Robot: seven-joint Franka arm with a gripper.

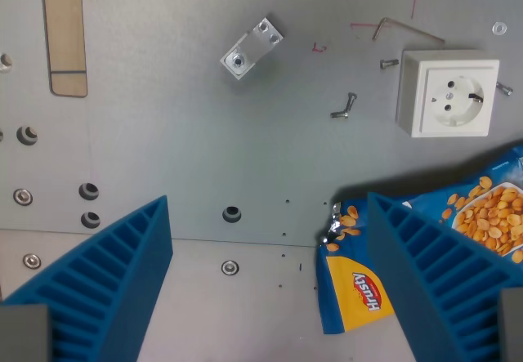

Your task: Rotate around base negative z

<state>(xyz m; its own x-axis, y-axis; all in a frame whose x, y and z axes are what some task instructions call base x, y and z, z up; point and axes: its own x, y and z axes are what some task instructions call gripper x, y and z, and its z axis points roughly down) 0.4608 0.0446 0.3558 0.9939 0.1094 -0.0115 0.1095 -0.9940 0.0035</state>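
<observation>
My gripper (pixel 270 280) looks down on a grey metal plate (pixel 204 149). Its two blue ribbed fingers stand wide apart, one at the wrist view's lower left (pixel 106 284), one at the lower right (pixel 433 284). Nothing is between them. A blue and yellow peanut snack bag (pixel 351 284) lies flat under and beside the right finger. The finger hides part of the bag.
A white wall socket (pixel 448 92) sits at the upper right. A small metal bracket (pixel 252 47) lies near the top middle. An Allen key (pixel 406 29), loose screws (pixel 344 107) and a wooden strip (pixel 64 31) lie on the plate. The plate has several holes (pixel 232 213).
</observation>
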